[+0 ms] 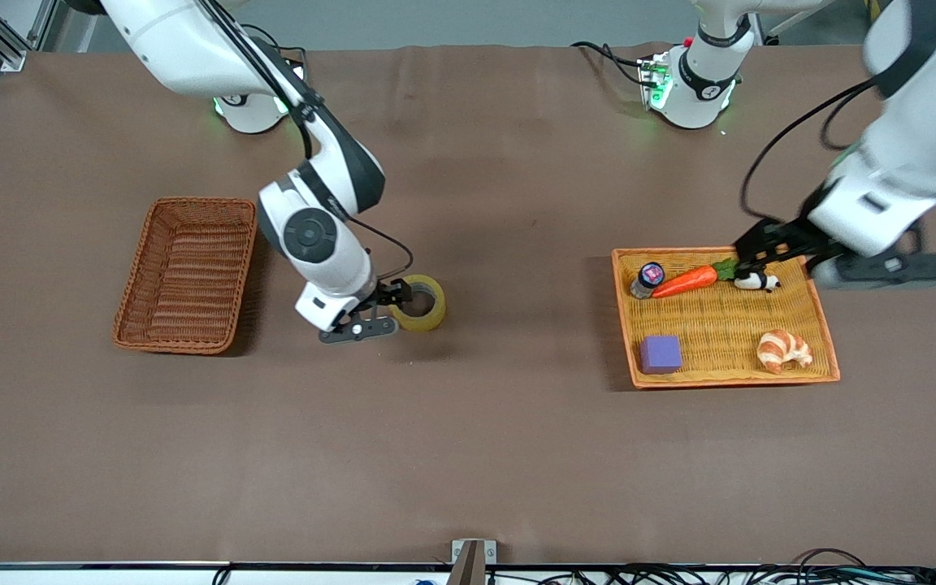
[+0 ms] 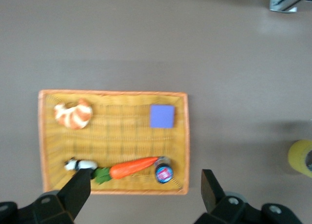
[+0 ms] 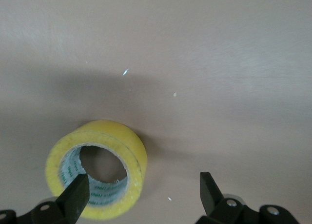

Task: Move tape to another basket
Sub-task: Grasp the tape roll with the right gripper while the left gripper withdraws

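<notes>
— Right gripper [image 1: 400, 305] status?
— Fingers spread, low at the yellowish translucent packing-tape ring [image 1: 420, 302], one finger [image 3: 74, 197] over its hole, other outside the wall; not pinching.
— Tape location?
— Flat on brown table [image 1: 468, 439], mid-table, between the dark reddish-brown wicker basket [image 1: 188, 274] & the orange-yellow woven tray [image 1: 724, 318].
— Left gripper [image 1: 760, 252]?
— Spread wide, high over tray's edge by the orange toy carrot [image 1: 686, 281], moving away.

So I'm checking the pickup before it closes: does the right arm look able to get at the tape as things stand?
Probably yes. The right gripper is open right at the tape, one finger over its hole, the other outside the ring. Nothing else lies beside it on the table. The left gripper is moving away from over the orange tray.
</notes>
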Tool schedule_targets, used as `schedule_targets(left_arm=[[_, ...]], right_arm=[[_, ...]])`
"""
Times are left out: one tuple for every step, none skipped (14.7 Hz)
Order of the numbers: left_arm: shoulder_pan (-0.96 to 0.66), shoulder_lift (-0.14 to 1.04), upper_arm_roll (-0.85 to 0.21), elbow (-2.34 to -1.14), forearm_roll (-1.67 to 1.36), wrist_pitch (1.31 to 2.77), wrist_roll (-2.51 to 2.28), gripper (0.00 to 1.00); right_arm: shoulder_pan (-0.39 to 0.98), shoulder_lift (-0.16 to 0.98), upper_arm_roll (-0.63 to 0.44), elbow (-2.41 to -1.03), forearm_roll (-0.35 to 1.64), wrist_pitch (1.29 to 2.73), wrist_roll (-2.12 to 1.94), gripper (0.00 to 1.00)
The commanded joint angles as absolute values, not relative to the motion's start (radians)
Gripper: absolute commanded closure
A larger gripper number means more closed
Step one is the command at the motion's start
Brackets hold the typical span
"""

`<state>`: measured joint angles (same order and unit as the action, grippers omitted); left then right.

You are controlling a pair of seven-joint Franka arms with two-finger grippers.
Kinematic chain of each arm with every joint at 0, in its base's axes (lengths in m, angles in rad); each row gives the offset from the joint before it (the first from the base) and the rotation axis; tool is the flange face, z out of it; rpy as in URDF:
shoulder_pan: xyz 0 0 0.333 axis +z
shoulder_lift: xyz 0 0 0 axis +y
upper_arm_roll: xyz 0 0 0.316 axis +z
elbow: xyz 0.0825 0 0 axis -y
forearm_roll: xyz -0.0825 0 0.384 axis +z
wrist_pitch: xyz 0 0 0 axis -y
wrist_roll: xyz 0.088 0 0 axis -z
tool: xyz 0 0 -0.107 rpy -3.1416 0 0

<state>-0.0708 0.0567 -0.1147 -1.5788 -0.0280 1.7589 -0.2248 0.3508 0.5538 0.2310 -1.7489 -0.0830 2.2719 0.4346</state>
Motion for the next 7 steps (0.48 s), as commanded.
schedule_targets(left_arm=[[-0.069, -0.004, -0.083, -1.62, -0.046, 1.723, -0.167, 0.0], [-0.069, -0.023, -0.072, -1.632, -0.046, 1.701, -0.16, 0.0], [-0.072, -0.038, -0.055, -1.64, -0.046, 1.686, -0.149, 0.0], [-0.078, -0.043, -0.037, -1.638, -0.054, 1.684, -0.124, 0.0], [-0.083, -0.043, -0.028, -1.638, -0.058, 1.683, -0.118, 0.0], [-0.083, -0.043, -0.023, -1.64, -0.06, 1.681, -0.118, 0.0], [-0.083, -0.041, -0.023, -1.64, -0.06, 1.68, -0.118, 0.0]], right_arm=[[0.367, 0.595, 0.236, -1.75, -0.107, 2.313, 0.454, 0.0], [0.367, 0.609, 0.238, -1.75, -0.109, 2.315, 0.454, 0.0], [0.373, 0.618, 0.238, -1.75, -0.115, 2.315, 0.454, 0.0], [0.388, 0.624, 0.238, -1.752, -0.118, 2.315, 0.456, 0.0], [0.394, 0.627, 0.238, -1.756, -0.118, 2.315, 0.457, 0.0], [0.4, 0.627, 0.238, -1.773, -0.12, 2.322, 0.457, 0.0], [0.406, 0.627, 0.238, -1.788, -0.12, 2.345, 0.457, 0.0]])
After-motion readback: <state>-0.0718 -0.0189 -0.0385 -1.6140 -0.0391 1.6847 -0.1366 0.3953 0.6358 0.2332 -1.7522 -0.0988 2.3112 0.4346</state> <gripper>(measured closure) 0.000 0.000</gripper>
